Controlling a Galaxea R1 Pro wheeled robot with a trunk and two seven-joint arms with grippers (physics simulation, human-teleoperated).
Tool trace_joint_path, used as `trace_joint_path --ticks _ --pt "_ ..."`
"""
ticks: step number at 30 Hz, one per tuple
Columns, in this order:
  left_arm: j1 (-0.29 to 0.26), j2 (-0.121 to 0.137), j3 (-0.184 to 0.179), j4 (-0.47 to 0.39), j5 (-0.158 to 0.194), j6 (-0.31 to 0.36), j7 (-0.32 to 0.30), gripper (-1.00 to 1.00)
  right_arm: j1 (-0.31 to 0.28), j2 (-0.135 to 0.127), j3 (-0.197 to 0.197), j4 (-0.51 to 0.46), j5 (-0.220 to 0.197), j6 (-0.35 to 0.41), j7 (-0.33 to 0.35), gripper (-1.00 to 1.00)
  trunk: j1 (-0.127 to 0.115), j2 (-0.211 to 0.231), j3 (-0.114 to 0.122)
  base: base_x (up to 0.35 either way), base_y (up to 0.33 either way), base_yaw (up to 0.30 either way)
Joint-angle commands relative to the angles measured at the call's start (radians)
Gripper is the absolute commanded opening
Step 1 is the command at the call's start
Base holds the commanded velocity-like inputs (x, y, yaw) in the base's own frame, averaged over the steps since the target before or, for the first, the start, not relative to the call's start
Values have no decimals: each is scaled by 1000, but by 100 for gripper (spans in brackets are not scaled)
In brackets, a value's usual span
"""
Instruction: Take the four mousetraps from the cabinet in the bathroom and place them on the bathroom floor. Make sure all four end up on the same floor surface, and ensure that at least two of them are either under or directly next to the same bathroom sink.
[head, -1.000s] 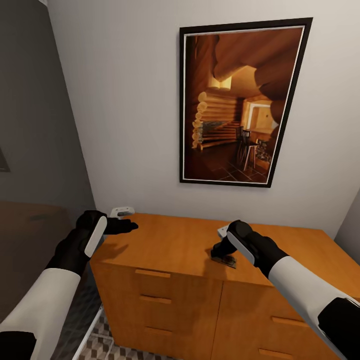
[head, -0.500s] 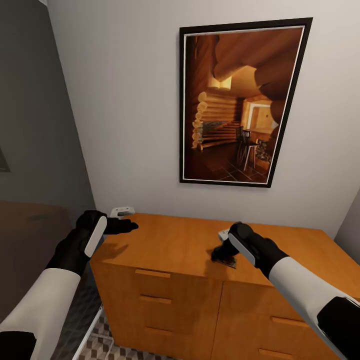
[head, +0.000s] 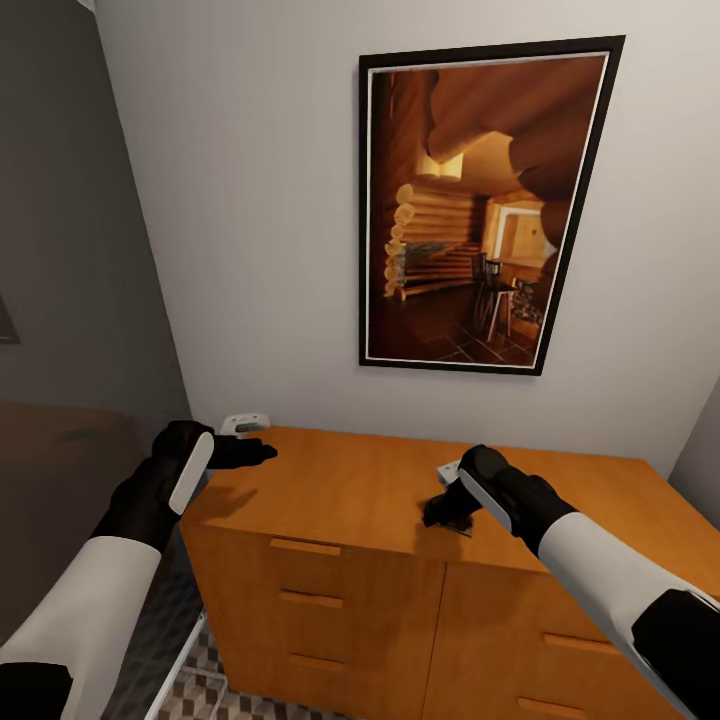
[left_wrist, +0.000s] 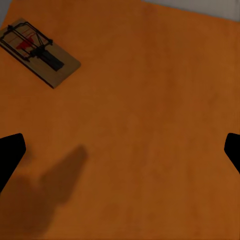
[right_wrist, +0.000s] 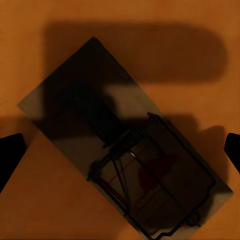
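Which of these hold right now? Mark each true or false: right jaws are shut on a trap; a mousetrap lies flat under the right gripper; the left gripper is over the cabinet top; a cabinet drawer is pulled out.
1. Right gripper has its jaws shut on a trap: false. The jaws stand wide apart, either side of the mousetrap.
2. That mousetrap lies flat on the cabinet top: true.
3. Left gripper is over the cabinet top: true; another mousetrap lies ahead of it.
4. A drawer is pulled out: false. All visible fronts are flush.
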Motion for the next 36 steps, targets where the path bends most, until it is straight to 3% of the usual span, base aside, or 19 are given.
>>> trace_joint_path --ticks 1,10,26,27,36 --pt "-1 1 -2 -1 1 3 0 100 7 -1 6 24 14 1 20 100 0 -1 -2 0 0 0" --pt "-1 1 -2 -1 1 3 0 100 7 -2 6 26 50 -13 53 100 0 -1 -2 0 0 0" --pt "-1 1 -2 -1 4 3 1 100 7 -2 4 46 57 -17 58 100 0 -1 -2 0 0 0" --pt "-1 1 -2 -1 4 3 1 100 7 -2 3 49 57 -18 58 -100 0 -1 -2 0 0 0" --pt "-1 1 -2 -1 6 3 0 100 7 -2 3 70 59 -19 61 -100 0 -1 -2 0 0 0"
